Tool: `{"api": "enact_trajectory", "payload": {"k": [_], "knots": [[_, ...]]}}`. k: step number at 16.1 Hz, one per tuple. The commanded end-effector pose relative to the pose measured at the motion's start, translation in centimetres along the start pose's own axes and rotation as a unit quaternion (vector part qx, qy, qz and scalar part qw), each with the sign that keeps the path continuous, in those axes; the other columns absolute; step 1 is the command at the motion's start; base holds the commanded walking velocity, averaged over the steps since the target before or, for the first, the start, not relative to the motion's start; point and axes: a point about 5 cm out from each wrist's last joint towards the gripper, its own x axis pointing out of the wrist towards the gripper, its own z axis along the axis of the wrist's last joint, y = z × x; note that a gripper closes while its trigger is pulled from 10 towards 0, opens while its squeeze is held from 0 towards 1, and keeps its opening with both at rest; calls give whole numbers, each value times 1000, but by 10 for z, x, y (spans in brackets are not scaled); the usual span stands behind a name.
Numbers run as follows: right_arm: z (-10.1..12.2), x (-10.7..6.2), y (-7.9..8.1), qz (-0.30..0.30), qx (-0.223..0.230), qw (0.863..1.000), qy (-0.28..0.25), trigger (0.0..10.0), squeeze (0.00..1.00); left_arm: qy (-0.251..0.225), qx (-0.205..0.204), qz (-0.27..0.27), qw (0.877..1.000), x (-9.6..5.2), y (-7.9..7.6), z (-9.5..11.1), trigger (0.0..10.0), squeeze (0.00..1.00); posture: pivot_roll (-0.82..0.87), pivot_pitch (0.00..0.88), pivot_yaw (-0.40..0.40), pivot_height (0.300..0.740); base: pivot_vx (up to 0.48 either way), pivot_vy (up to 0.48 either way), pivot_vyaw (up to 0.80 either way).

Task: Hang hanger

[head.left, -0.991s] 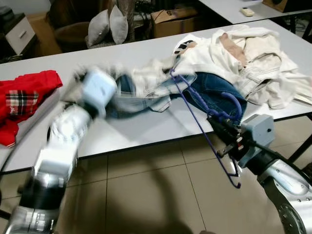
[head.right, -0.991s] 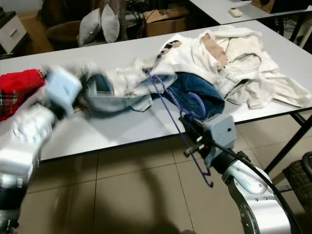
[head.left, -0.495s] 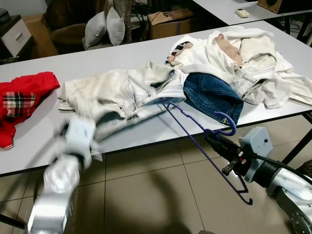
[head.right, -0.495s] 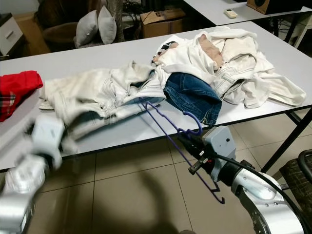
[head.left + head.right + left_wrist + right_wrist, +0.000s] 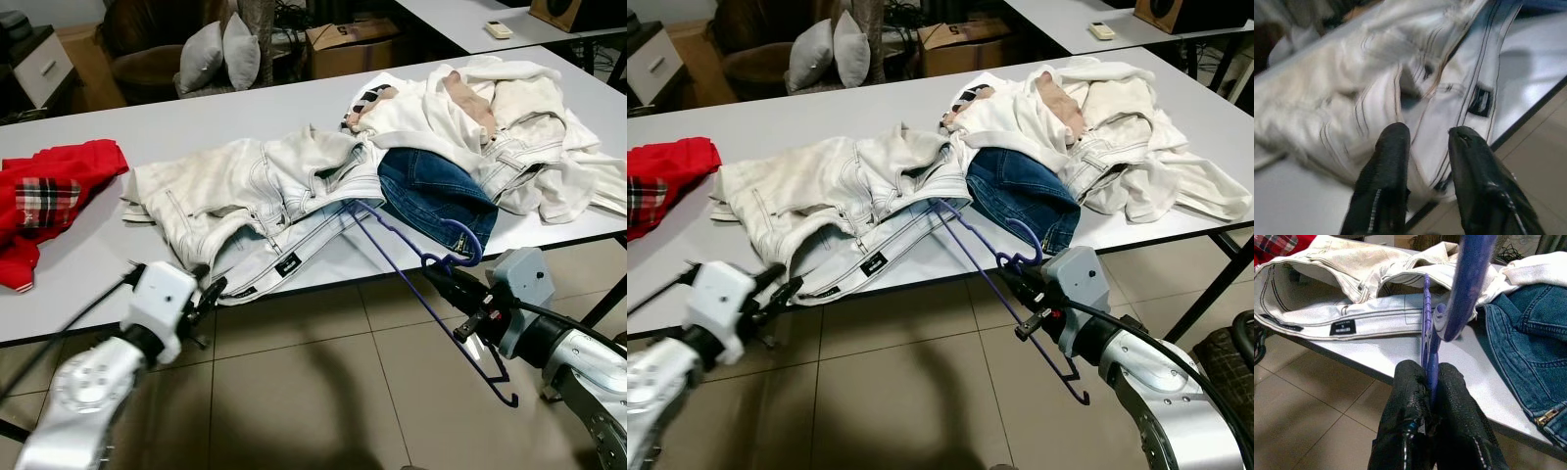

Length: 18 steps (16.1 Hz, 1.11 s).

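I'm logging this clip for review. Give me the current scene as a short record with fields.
right gripper: shut on the purple hanger
hanger tip: at the waistband of the white jeans
left gripper: open, at the table edge by the jeans
table: also holds blue jeans, red garment, pale clothes pile

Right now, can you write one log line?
right gripper: shut on purple hanger | hanger tip: inside white jeans | left gripper: open, at jeans

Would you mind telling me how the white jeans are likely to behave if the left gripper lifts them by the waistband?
The white jeans lie rumpled and folded, so they will probably sag. Spread wide across the table, they may drag. The purple hanger reaches into the waistband and could snag.
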Motion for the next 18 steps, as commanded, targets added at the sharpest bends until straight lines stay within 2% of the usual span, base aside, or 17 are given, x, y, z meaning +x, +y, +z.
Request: {"api": "enact_trajectory", "payload": {"k": [1, 2, 4, 5, 6, 7, 9, 10, 11, 12, 13, 14, 16, 18], "knots": [[5, 3, -2, 0, 0, 1000, -14, 10000, 0, -17, 11, -34, 999, -5, 1, 6, 10000, 1000, -130, 0, 111, 740, 0, 0, 0], [7, 4, -2, -1, 4, 1000, -23, 10000, 0, -30, 10, -57, 998, -6, 1, 12, 10000, 1000, -130, 0, 111, 740, 0, 0, 0], [16, 7, -2, -9, 16, 998, -56, 10000, 0, -58, -14, -136, 989, -3, -5, 31, 10000, 1000, -133, 0, 115, 740, 0, 0, 0], [22, 8, -3, -12, 21, 997, -76, 10000, 0, -79, -15, -180, 980, 7, -7, 45, 10000, 1000, -137, 0, 114, 740, 0, 0, 0], [24, 9, -3, -11, 22, 996, -82, 10000, 0, -88, 10, -178, 980, 21, -3, 51, 10000, 1000, -136, 0, 113, 740, 0, 0, 0], [25, 9, -4, -11, 22, 996, -85, 10000, 0, -92, 23, -175, 980, 29, -1, 53, 10000, 1000, -140, 0, 113, 740, 0, 0, 0], [30, 10, -6, -19, 26, 994, -100, 10000, 0, -94, 113, -152, 977, 64, 4, 62, 10000, 1000, -154, 0, 123, 740, 0, 0, 0], [32, 11, -6, -23, 28, 994, -107, 10000, 0, -88, 164, -154, 970, 84, 3, 68, 10000, 1000, -157, 0, 126, 740, 0, 0, 0], [32, 11, -6, -23, 29, 993, -108, 10000, 0, -83, 172, -161, 968, 89, 2, 69, 10000, 1000, -158, 0, 128, 740, 0, 0, 0], [33, 11, -5, -23, 31, 993, -111, 10000, 0, -39, 235, -159, 958, 110, 3, 61, 10000, 0, -172, 0, 140, 740, 0, 0, 0], [33, 11, -5, -23, 31, 993, -111, 10000, 0, -39, 235, -159, 958, 110, 3, 61, 10000, 0, -172, 0, 140, 740, 0, 0, 0], [35, 11, -2, -22, 31, 993, -114, 10000, 0, 29, 341, -128, 931, 134, 14, 46, 10000, 0, -182, 0, 148, 740, 0, 0, 0], [35, 10, 0, -22, 31, 993, -116, 10000, 0, 90, 377, -170, 906, 142, 17, 30, 10000, 0, -196, 0, 158, 740, 0, 0, 0], [35, 9, 0, -24, 30, 993, -115, 10000, 0, 141, 399, -172, 889, 143, 27, 20, 10000, 0, -194, 0, 159, 740, 0, 0, 0]]}}
